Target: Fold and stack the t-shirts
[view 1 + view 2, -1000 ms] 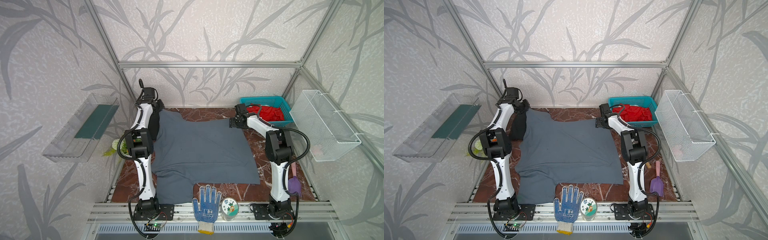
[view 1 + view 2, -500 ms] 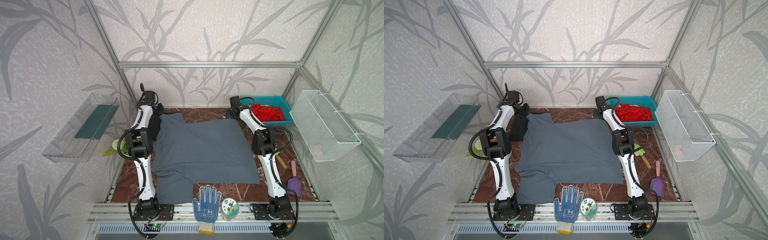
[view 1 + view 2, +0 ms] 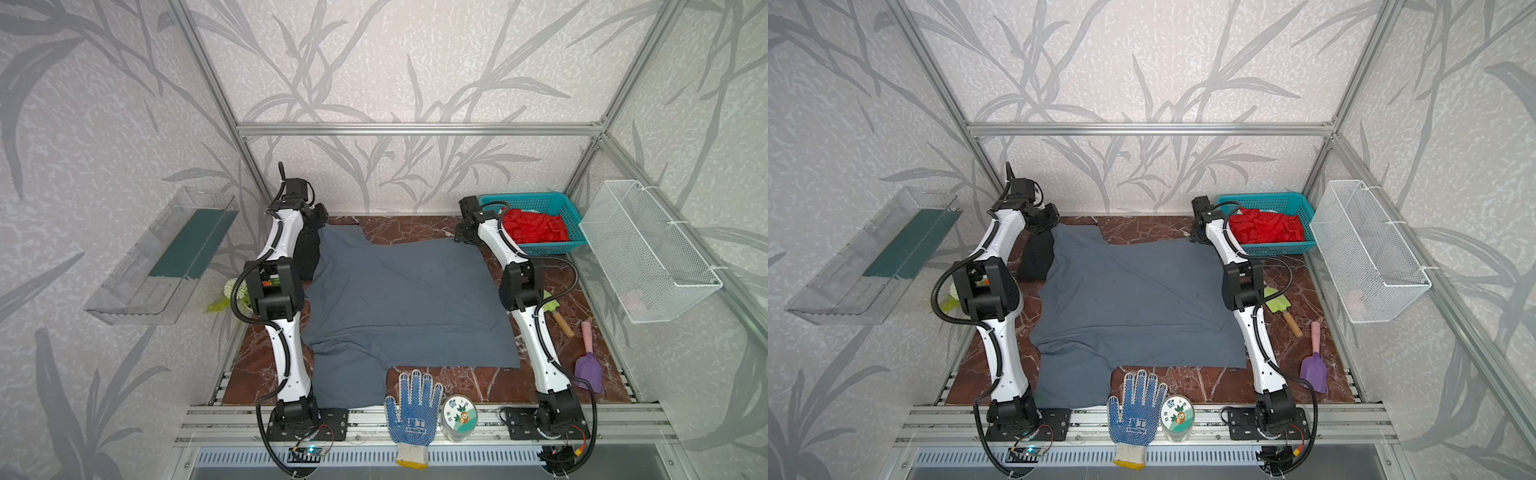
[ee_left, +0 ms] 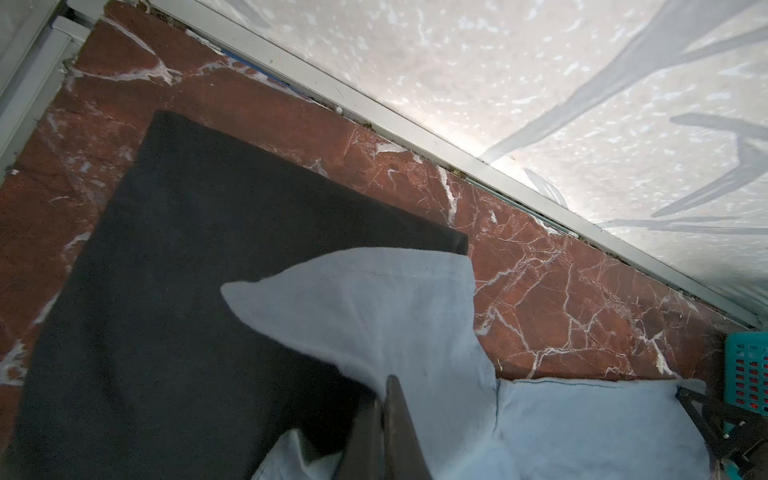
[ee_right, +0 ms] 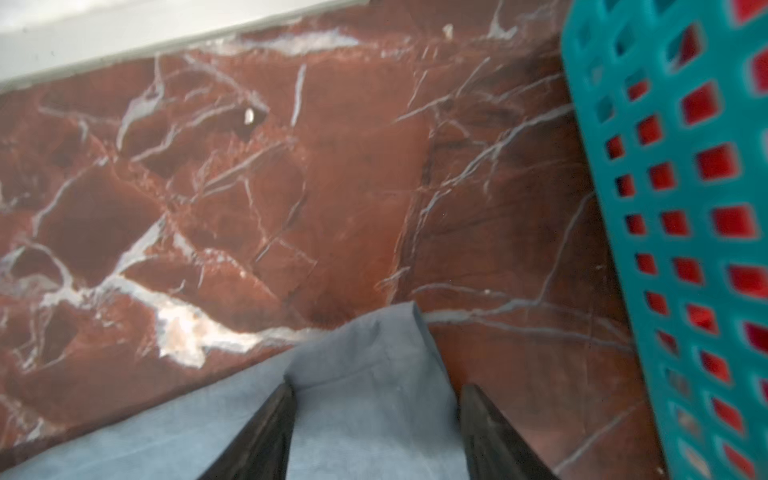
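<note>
Right wrist view: the right gripper (image 5: 376,386) stands with its jaws apart, straddling the far hem corner of the grey t-shirt (image 5: 365,353), which lies on the marble table (image 5: 249,187) just beside the teal basket (image 5: 665,166); nothing is pinched yet.

Change noted: a second ago this arm was bent at the elbow, with wider jaws held over the same corner; it is now stretched toward the back wall, low at the cloth, the jaws narrower; the shirt itself lies much as before. Judgement: a grasp on the hem corner is being set, the first fold not begun.

Left wrist view: the left gripper (image 4: 384,415) has its jaws together, apparently clamped on the grey t-shirt near the far sleeve, though the contact itself is partly hidden; the cloth rises toward the fingers.

Orientation, in both top views: the grey t-shirt (image 3: 399,299) is spread flat mid-table; its long axis runs across, sleeves and shoulders toward the left arm, hem toward the right arm.

The black t-shirt (image 3: 309,253) lies folded at the far left, long axis running near to far, partly under the grey sleeve.
</note>
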{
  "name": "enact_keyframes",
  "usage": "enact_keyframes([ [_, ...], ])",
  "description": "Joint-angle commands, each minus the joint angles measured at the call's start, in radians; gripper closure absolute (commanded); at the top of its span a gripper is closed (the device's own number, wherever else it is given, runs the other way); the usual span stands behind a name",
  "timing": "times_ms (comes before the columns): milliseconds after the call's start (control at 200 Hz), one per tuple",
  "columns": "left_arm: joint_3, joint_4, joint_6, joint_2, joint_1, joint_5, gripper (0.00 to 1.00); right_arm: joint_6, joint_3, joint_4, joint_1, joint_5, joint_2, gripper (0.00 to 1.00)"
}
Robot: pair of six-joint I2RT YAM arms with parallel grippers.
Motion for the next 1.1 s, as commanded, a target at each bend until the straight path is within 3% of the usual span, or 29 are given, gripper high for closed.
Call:
enact_keyframes([
  [0, -0.019, -0.002, 0.031, -0.045, 0.009, 0.031, 1.0, 0.014, 0.023, -0.027, -0.019, -0.026, 0.045, 0.4],
  [245, -0.008, -0.002, 0.024, -0.034, 0.01, 0.049, 1.0, 0.008, 0.066, -0.04, -0.033, -0.083, 0.078, 0.6],
  [475, -0.013, -0.005, 0.025, -0.041, 0.01, 0.054, 1.0, -0.025, 0.056, 0.001, -0.023, -0.112, 0.044, 0.65],
  [660, -0.007, 0.0, 0.025, -0.043, 0.01, 0.06, 1.0, -0.06, 0.052, 0.023, -0.02, -0.081, -0.023, 0.88],
  [805, 0.019, -0.016, 0.042, -0.028, 0.011, 0.045, 1.0, -0.089, 0.026, 0.024, -0.021, -0.021, -0.093, 1.0],
  [1095, 0.009, -0.011, 0.008, -0.054, 0.01, 0.006, 1.0, -0.107, -0.192, 0.09, -0.032, 0.016, -0.269, 1.0],
])
